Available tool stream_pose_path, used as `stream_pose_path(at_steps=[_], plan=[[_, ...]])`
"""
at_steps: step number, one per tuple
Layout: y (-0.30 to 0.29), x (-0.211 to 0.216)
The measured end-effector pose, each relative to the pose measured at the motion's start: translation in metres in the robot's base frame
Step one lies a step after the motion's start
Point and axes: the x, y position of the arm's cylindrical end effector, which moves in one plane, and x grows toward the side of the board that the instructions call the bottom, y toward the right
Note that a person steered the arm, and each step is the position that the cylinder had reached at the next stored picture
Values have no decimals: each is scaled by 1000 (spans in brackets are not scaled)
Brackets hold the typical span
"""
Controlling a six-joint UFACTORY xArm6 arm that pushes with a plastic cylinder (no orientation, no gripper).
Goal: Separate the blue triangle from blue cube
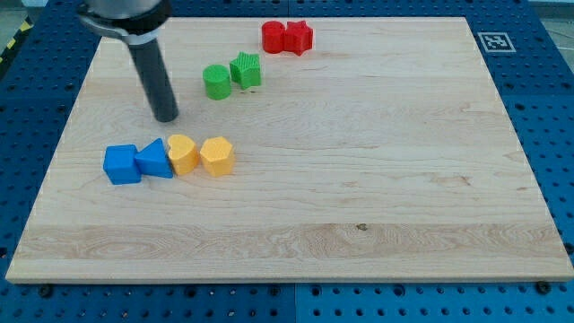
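A: What takes up most of the scene?

B: A pale wooden board (359,179) on a blue perforated table (538,108). A black-and-white marker tag (492,40) sits at the board's top-right corner, far to the view's right of my tip (167,117).

A: And the arm itself?

B: A dark rod (152,72) comes down from the view's top left. It ends bare: no jaws, holding nothing. My tip rests on open wood, touching no block.

A: Where are the task blocks?

B: Below my tip, toward the view's bottom. The blue triangle (154,160) lies almost straight below it, near but apart. The blue cube (121,164) touches the triangle's left side, below and left of my tip, closest of all blocks to the board's left edge.

A: Anything pressed against them?

B: A yellow block (183,153), shape unclear, touches the triangle's right side. A yellow hexagonal block (217,155) sits just beside that one.

A: Others?

B: Right of my tip and slightly up, a green cylinder (216,81) and a green star-like block (246,70) sit side by side. Farther up-right, near the top edge, two red blocks (287,38) touch.

A: Free space?

B: The board's whole right half and the strip along its bottom edge, below the blue pair.
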Motion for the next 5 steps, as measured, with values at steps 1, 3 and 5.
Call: stream_pose_path(at_steps=[1, 3, 5], plan=[[-20, 0], [-20, 35], [0, 52]])
